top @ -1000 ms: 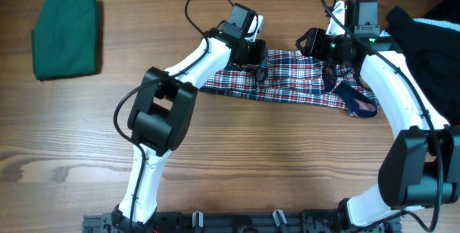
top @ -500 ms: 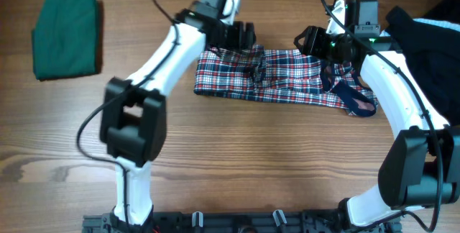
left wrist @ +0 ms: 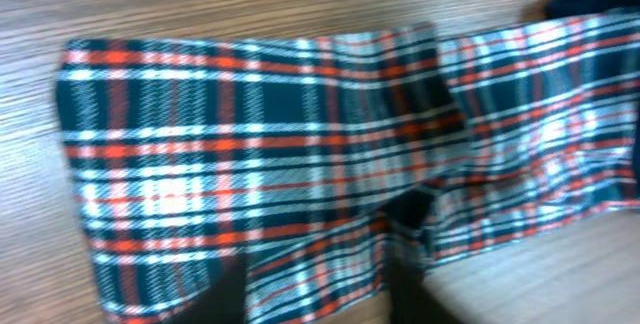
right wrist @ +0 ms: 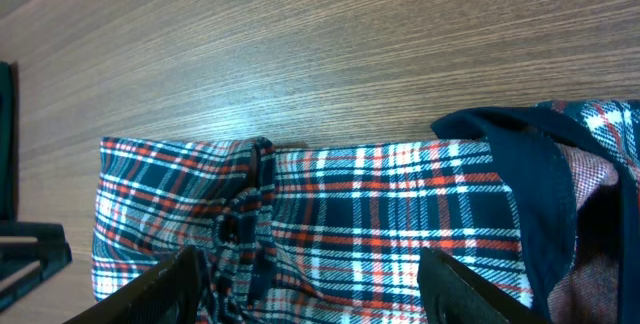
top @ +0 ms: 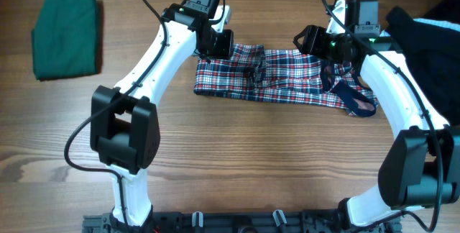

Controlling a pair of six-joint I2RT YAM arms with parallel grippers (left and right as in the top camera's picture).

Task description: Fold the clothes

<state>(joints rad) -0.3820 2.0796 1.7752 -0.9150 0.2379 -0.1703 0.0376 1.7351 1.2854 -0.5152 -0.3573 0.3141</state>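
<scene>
The plaid dress (top: 287,82) lies on the table as a long folded strip, its navy trim (top: 356,100) bunched at the right end. My left gripper (top: 219,44) hovers over the strip's left end. In the left wrist view the plaid (left wrist: 250,144) fills the frame, and my left gripper (left wrist: 315,299) has its two dark fingers apart with flat cloth below them. My right gripper (top: 314,42) stands open over the strip's upper right part. The right wrist view shows that gripper (right wrist: 315,299) wide above the plaid (right wrist: 380,204), holding nothing.
A folded dark-green garment (top: 65,35) lies at the far left of the wooden table (top: 237,154). A black garment (top: 431,39) is heaped at the right edge, close behind my right arm.
My left gripper moved from the dress's left part to its left end, let go, then partly closed; that end now lies squared and further left. The right gripper opened slightly and stayed put.
</scene>
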